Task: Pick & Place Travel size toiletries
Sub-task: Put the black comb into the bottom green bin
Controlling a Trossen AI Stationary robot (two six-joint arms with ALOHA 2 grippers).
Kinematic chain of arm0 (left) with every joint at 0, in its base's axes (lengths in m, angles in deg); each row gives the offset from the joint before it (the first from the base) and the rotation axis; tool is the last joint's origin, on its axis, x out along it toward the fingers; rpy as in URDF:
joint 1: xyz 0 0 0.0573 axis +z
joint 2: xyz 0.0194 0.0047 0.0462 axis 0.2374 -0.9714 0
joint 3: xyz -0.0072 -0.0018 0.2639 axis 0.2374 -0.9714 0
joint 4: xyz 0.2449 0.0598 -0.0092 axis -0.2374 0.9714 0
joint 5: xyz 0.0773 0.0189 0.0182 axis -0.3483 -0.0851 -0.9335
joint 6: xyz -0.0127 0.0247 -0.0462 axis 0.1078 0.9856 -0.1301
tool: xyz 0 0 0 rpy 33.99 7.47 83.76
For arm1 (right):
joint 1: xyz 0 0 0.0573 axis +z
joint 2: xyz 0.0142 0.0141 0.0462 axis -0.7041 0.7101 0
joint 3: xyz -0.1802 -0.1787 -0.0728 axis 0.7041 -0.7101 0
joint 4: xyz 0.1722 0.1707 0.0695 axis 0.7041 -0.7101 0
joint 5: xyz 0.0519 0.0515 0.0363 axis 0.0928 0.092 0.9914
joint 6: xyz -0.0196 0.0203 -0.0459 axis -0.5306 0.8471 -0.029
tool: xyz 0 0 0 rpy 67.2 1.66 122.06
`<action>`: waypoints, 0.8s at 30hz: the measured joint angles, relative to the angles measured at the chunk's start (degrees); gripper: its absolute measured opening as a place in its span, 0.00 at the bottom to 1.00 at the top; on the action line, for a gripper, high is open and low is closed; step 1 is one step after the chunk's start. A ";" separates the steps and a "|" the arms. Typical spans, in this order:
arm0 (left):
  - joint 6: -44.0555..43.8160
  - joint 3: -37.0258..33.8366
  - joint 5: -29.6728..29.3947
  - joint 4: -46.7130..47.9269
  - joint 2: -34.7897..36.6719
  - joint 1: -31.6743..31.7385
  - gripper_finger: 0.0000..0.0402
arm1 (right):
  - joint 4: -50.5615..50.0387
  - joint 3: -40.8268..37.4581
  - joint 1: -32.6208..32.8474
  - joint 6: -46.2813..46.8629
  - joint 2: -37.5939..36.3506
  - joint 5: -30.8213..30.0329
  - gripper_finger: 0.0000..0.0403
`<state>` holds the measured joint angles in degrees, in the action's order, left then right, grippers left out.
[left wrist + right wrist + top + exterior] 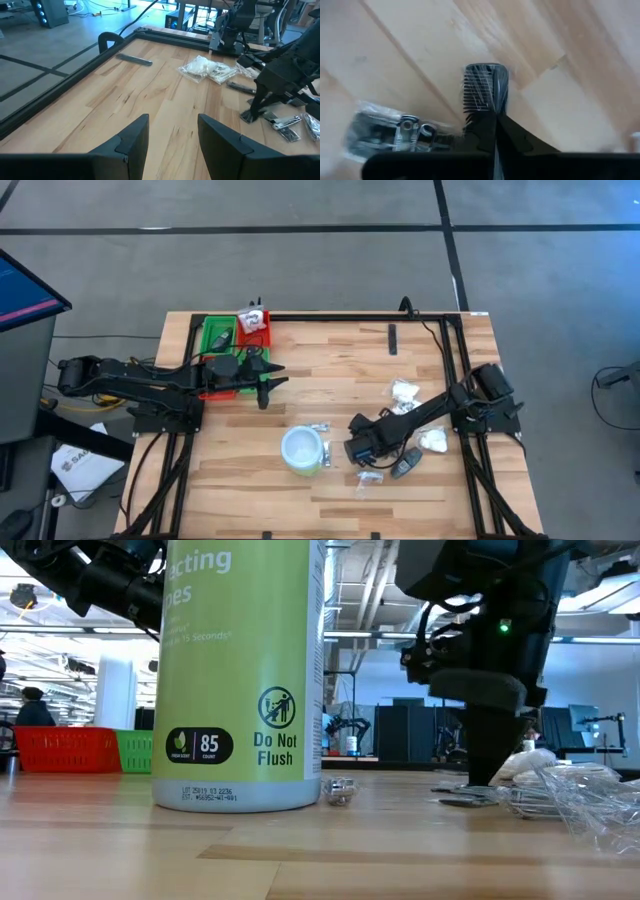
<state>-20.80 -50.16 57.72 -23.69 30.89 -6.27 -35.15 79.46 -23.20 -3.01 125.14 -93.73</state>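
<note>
My right gripper (353,450) points down at the table right of centre, shut on a small dark toothed comb-like toiletry (485,90). Beside it lies a clear sachet of metal clippers (400,131). Other travel size toiletries lie around it: white packets (405,390) (435,442), a dark oval (405,466), clear sachets (368,479) and a slim black stick (392,338) farther back. My left gripper (171,137) waits open and bare beside the red and green tray (216,340). My right gripper pinches the near end of the dark toothed piece (489,111) between its two shut fingers, coming from above and pointing steeply down. The piece runs on past the fingertips along the wood; I cannot tell whether it is lifted clear.
A round white tub with a green side (302,450) stands just left of my right gripper. The tray at the back left holds a white packet in its red part (254,320). A black frame rail (360,317) runs along the far edge. Bare wood lies between the two arms.
</note>
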 joint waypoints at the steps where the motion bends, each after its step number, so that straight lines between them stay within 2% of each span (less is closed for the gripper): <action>1: 0.00 0.00 0.00 0.00 0.00 0.00 0.40 | -0.51 0.41 -0.16 -0.52 -0.01 -0.25 0.00; 12: 0.00 -0.02 0.02 -0.82 0.00 0.00 0.40 | -4.42 3.24 -2.07 -4.45 -1.42 -2.92 0.00; 24: -0.13 -0.02 0.11 -2.54 0.00 0.00 0.40 | -10.55 15.43 -5.60 -19.29 -1.60 -10.71 0.00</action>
<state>-20.93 -50.19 57.83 -26.23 30.89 -6.27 -45.70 94.89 -28.80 -22.30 123.54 -104.44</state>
